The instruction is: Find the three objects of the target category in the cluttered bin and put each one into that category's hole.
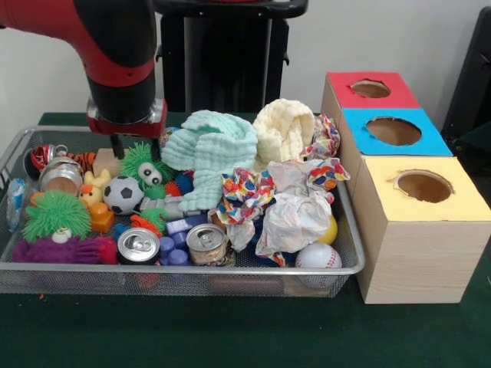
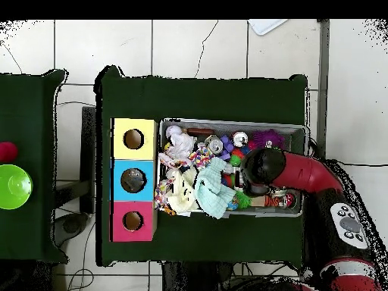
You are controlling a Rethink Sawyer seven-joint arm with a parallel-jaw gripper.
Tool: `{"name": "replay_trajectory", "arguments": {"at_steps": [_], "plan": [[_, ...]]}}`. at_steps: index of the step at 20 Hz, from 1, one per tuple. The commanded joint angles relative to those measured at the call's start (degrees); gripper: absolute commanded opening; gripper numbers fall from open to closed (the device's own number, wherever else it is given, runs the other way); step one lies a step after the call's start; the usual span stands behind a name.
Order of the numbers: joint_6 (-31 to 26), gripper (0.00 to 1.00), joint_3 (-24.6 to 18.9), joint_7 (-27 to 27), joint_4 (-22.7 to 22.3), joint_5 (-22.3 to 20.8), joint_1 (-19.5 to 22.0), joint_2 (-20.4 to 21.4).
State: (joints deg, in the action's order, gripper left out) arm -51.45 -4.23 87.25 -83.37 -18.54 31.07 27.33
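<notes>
The wire mesh bin (image 1: 349, 270) fills the left and middle of the front view, packed with toys, cans and cloths. It also shows in the overhead view (image 2: 227, 123). One clear crushed bottle with a blue label (image 1: 15, 203) leans against the bin's left wall. No other bottles show. My gripper (image 1: 121, 146) hangs from the red and black arm (image 1: 123, 61) and is low over the toys at the bin's far left, beside a green fuzzy toy (image 1: 146, 165). In the overhead view the arm (image 2: 265, 167) covers it.
Three boxes stand right of the bin, each with a round hole: red top (image 1: 370, 89), blue top (image 1: 393, 131), yellow top (image 1: 423, 186). Silver cans (image 1: 138, 247) (image 1: 207, 244), a soccer ball (image 1: 123, 194), a mint cloth (image 1: 215, 149) and crumpled paper (image 1: 295, 218) crowd the bin.
</notes>
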Motion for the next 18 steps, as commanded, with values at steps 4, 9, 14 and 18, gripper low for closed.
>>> {"name": "replay_trajectory", "arguments": {"at_steps": [4, 9, 14, 18], "plan": [[-7.07, 1.0, 0.01, -3.27, 8.45, -5.21, -1.01, -1.03], [-6.05, 1.0, -0.1, -2.53, 7.92, -5.52, -0.71, -0.7], [-6.55, 1.0, 0.82, -4.03, 9.24, -7.26, -1.6, -0.97], [-6.2, 1.0, 1.28, -4.32, 9.63, -7.56, -1.89, -1.09]]}}
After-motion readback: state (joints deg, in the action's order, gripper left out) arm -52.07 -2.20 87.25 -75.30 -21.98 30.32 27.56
